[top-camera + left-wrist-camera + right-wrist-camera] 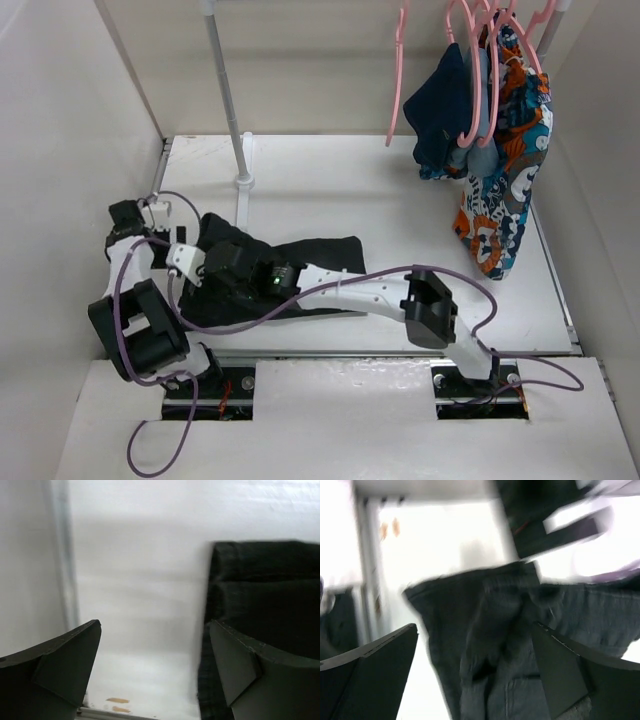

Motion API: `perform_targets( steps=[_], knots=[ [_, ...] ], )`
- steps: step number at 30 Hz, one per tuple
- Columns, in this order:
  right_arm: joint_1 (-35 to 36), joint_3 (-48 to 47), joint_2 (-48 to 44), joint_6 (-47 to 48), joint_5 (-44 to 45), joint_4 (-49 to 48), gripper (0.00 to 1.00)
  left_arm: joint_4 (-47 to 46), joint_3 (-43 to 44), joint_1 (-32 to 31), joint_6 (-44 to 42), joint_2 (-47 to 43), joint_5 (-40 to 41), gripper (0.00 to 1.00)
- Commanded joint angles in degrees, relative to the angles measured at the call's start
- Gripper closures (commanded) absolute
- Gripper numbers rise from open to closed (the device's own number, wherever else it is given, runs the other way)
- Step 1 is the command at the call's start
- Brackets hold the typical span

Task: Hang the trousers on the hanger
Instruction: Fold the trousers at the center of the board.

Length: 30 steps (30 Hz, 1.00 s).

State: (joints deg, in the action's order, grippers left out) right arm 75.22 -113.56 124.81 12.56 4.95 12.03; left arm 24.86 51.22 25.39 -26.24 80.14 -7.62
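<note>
Trousers (325,252) lie flat on the table (400,200), long axis left-to-right, well apart from the bare hanger (397,90) hanging at the back. Left wrist: my left gripper (155,672) is wide open and empty, trousers edge just to its right. Right wrist, blurred: right gripper (475,675) is spread, empty, directly over the trousers. I judge it the nearer arm.

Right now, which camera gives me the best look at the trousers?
The top external view. It shows the trousers lying on the table with most of their outline in sight. The left wrist view catches only one edge of the trousers, at its right side. The right wrist view is close on the fabric but blurred.
</note>
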Motion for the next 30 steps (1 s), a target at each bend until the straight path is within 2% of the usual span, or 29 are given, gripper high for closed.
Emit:
perform_targets(
  steps=[1,3,4,5,6,11,13,15,16,17,18,19,21,22,23,26,27,30],
  knots=[
    [3.26,-4.04,1.75,6.52,-3.29,7.29,0.0,2.99,5.64,2.3,0.4,-2.35,-4.77,0.12],
    [3.27,-0.2,-2.71,4.86,-2.67,6.18,0.0,3.53,7.48,3.0,-0.22,-3.93,-6.18,0.11],
    [3.27,3.05,-5.26,3.98,-2.67,3.99,0.0,4.48,7.49,3.0,-0.74,-4.55,-7.57,0.04],
    [3.27,9.6,-7.81,3.44,-2.67,-0.3,0.0,5.1,8.36,3.0,-0.74,-6.12,-8.2,0.04],
    [3.27,12.02,-12.09,3.44,-2.14,-1.39,0.0,5.11,9.06,3.0,-1.35,-6.74,-9.07,0.0],
    [2.74,14.94,-18.02,0.29,3.03,4.48,0.0,13.96,13.46,3.0,-5.39,-6.66,-20.06,0.0],
    [1.25,20.37,-22.39,-5.66,4.1,4.5,0.0,15.91,12.68,-0.85,-6.98,-6.66,-20.6,0.0],
    [-2.77,29.56,-26.09,-11.65,4.62,3.18,0.0,16.45,10.75,-4.36,-7.6,-6.66,-17.71,0.0],
    [-8.89,39.54,-33.77,-24.38,4.63,1.95,0.0,13.75,4.65,-11.34,-4.29,-6.14,-10.04,0.0],
    [-8.95,39.64,-33.85,-24.51,4.63,1.94,0.0,13.72,4.59,-11.41,-4.26,-6.13,-6.92,0.0],
    [-13.39,42.77,-35.59,-27.12,4.63,1.94,0.0,10.07,3.02,-12.28,-2.95,-5.35,-4.19,0.0],
    [-15.7,48.03,-38.82,-31.5,4.63,3.25,0.0,8.38,1.7,-12.81,-1.2,-3.95,-1.9,0.0],
    [-19.57,52.1,-41.48,-34.08,4.63,4.48,0.0,4.69,-0.94,-13.52,0.3,-2.19,3.28,0.02],
    [-22.72,55.34,-42.45,-34.09,4.02,4.49,0.0,3.97,-1.47,-13.52,0.92,-1.22,4.35,0.05],
    [-23.88,56.85,-43.85,-34.61,4.01,4.49,0.0,3.27,-1.48,-14.13,1.45,0.7,5.15,0.18],
    [-28.1,62.29,-43.87,-34.62,1.39,1.7,0.0,0.98,-3.84,-16.15,2.25,3.87,6.82,0.45],
    [-29.16,63.54,-43.87,-34.62,0.59,0.81,0.0,0.28,-5.07,-16.85,2.77,3.88,7.61,0.65],
    [-32.67,68.37,-41.59,-36.89,-3.53,-4.62,0.0,-2.27,-7.01,-18.79,2.77,4.68,9.9,0.97]
  ],
)
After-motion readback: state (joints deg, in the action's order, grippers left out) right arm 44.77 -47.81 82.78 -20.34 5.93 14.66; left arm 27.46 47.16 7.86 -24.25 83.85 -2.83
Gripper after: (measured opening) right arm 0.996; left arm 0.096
